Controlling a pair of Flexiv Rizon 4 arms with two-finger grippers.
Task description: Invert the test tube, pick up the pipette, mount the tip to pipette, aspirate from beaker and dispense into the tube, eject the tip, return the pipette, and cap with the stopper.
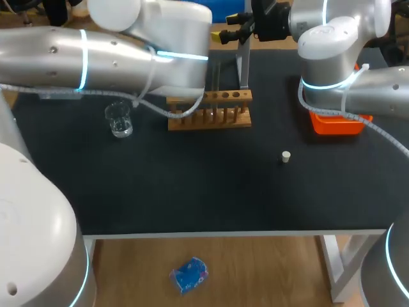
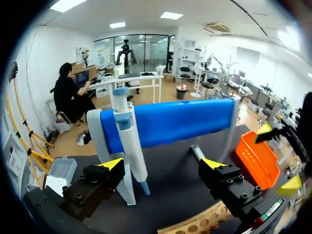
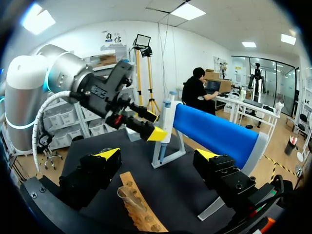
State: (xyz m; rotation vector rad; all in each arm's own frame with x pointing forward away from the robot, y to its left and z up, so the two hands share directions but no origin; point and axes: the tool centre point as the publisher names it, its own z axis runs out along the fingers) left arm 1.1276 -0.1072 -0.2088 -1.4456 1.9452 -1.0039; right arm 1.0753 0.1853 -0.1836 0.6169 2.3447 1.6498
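Nearest to us on the dark surface (image 1: 192,198), the small white stopper (image 1: 285,157) stands alone, at about 4 o'clock from the wooden rack (image 1: 209,110). We think it is kept apart because only the last step needs it. The beaker (image 1: 119,119) is at 9 o'clock from the rack and the orange box (image 1: 335,125) at 3 o'clock, both out of the arms' way, we suppose. In the rack, just ahead of and below the right gripper (image 3: 158,154), one clear tube (image 3: 127,196) stands; we cannot tell which end is up. This gripper is wide open and holds nothing. Farther, at 12 o'clock from the rack, the pipette (image 2: 130,141) hangs upright on the blue-barred stand (image 2: 175,121), which leaves its body free to be taken from the sides. The left gripper (image 2: 162,165) is also wide open and empty, with the pipette just ahead at about 11 o'clock, not touched. We judge the step in hand is picking up the pipette. We can read no writing on these things.
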